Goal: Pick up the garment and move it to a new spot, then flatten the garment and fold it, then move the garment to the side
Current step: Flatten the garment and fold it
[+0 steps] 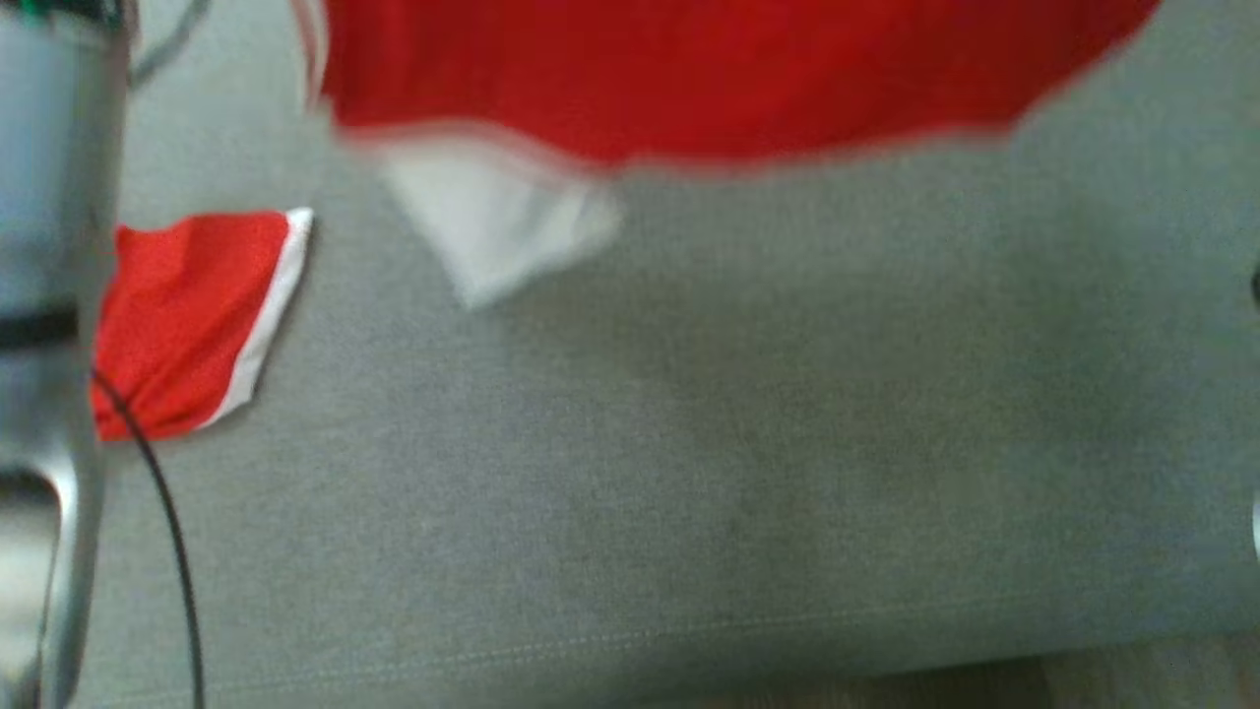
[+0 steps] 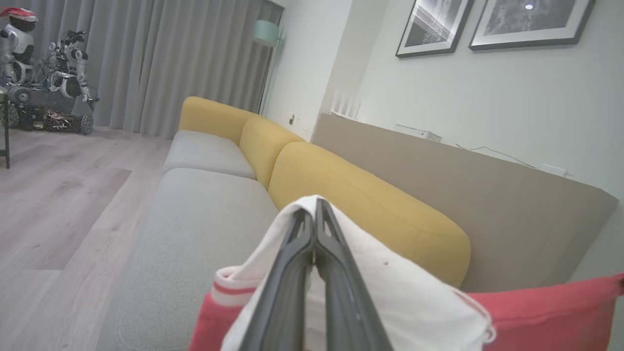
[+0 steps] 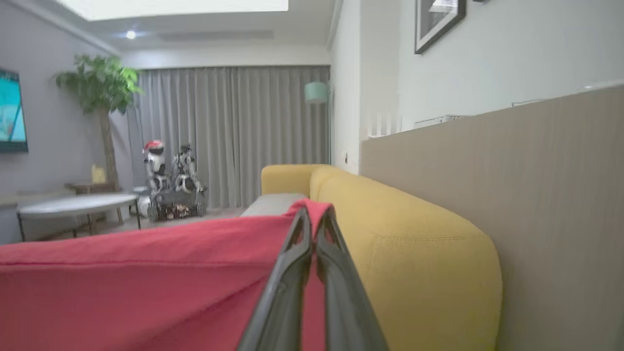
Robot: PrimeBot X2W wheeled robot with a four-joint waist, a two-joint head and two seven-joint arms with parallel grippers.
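Left pincer pinches white part of garment, right pincer its red edge (both pressed tight on cloth); it hangs stretched btwn them above grey sofa seat, by yellow backrest.

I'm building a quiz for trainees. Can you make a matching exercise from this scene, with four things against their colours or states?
Things:
1. left gripper
2. right gripper
3. sofa backrest
4. seat cushion

Colours or states:
A. grey
B. yellow
C. shut on a red part of the garment
D. shut on a white part of the garment

Pairs: 1-D, 2-C, 3-B, 4-A
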